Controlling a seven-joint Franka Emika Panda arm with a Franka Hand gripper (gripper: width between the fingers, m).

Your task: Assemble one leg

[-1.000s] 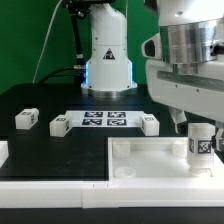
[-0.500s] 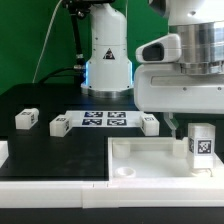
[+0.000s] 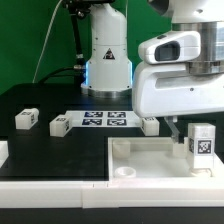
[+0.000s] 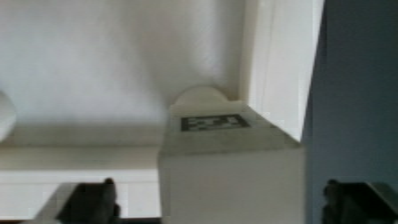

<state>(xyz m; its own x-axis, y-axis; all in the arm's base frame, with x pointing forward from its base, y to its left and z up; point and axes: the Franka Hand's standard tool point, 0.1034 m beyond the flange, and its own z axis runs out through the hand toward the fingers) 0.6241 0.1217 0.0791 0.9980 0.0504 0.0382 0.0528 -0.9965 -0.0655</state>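
- The leg [image 3: 203,142] stands upright on the slab [image 3: 150,162], in the slab's corner toward the exterior view's right. Its tag faces the camera.
- The wrist view shows the same leg [image 4: 222,160] dead centre, tucked against the slab's raised rim [image 4: 281,60].
- My jaws are spread. The dark fingertips [image 4: 89,203] sit either side of the leg with a gap on both sides, and nothing is pinched.
- My arm pose is wrist straight down and hand body directly above the leg. The hand hides the part of the slab behind it in the exterior view.
- Handling, my guess: the leg is rigid plastic, light, and won't deform. Its smooth faces could be a bit slippery, so it wants a firm squeeze.
- I'd take hold on the two flat side faces, low enough for full pad contact and not on the flat top.
- I can't tell whether the leg is seated in a socket or just resting on the slab.
- Three other legs lie off the slab, beside the marker board [image 3: 104,120]: spare leg A [image 3: 26,119], spare leg B [image 3: 58,125] and spare leg C [image 3: 150,124].
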